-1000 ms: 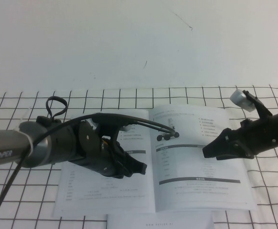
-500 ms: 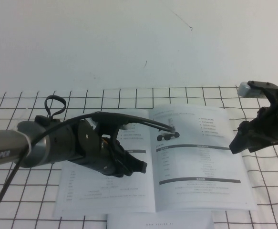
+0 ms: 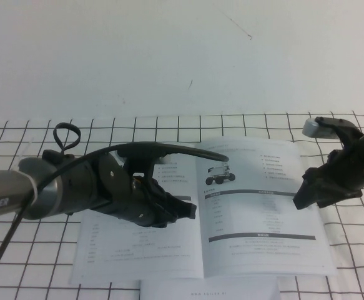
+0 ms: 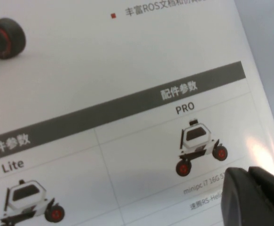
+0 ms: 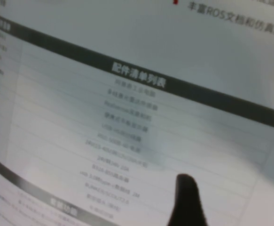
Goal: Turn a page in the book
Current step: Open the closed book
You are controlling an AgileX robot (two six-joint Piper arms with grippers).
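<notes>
The book [image 3: 231, 212] is laid open on the gridded table [image 3: 356, 275], near its front edge. The left gripper [image 3: 183, 211] is held low over the left-hand page [image 3: 144, 244], its fingers seemingly together. The right gripper [image 3: 306, 195] is poised at the right-hand page's outer edge; its fingers are open

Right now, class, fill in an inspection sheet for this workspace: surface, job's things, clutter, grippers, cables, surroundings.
Surface: white cloth with black grid.
Job's things: book lying open, flat; right-hand page shows a rover photo and grey-barred tables.
Clutter: plain white booklet at the book's near edge.
Grippers: left gripper low over the left-hand page; right gripper over the right page's outer edge.
Cables: black cable looped on the left arm.
Surroundings: white wall.
</notes>
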